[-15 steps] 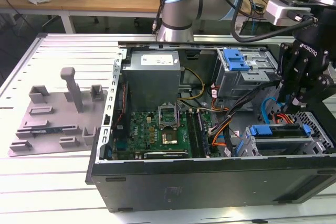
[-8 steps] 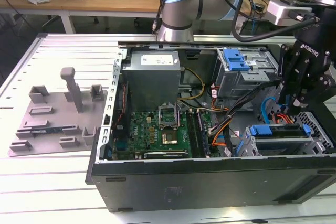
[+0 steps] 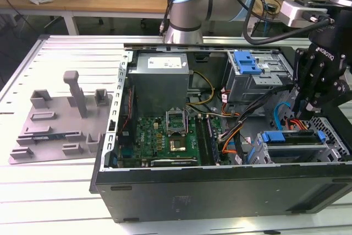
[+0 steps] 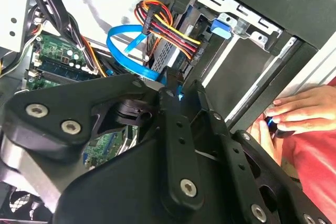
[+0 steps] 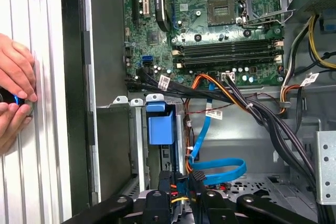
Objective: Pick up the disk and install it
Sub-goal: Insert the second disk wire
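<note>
The disk [image 3: 291, 137], framed by its blue carrier rail, lies in the metal drive cage [image 3: 330, 149] at the near corner of the open computer case, on the exterior view's right. In the first wrist view its blue carrier tab [image 5: 160, 127] shows inside the bay, and in the second wrist view the same tab [image 4: 221, 28] sits at the cage mouth. My black gripper [image 3: 306, 109] hangs just above the disk's right end, holding nothing. Cables show through the narrow gap between its fingers [image 5: 157, 200], so the gripper [image 5: 181, 195] [image 4: 180, 88] is slightly open.
A blue flat cable [image 5: 220, 169] and an orange-yellow wire bundle [image 4: 168, 24] loop right below the gripper. The motherboard [image 3: 165, 136], grey power-supply box [image 3: 159, 75] and a second drive cage [image 3: 246, 61] fill the case. A person's hands [image 5: 16, 82] rest outside the case wall. A grey fixture plate [image 3: 60, 119] lies left.
</note>
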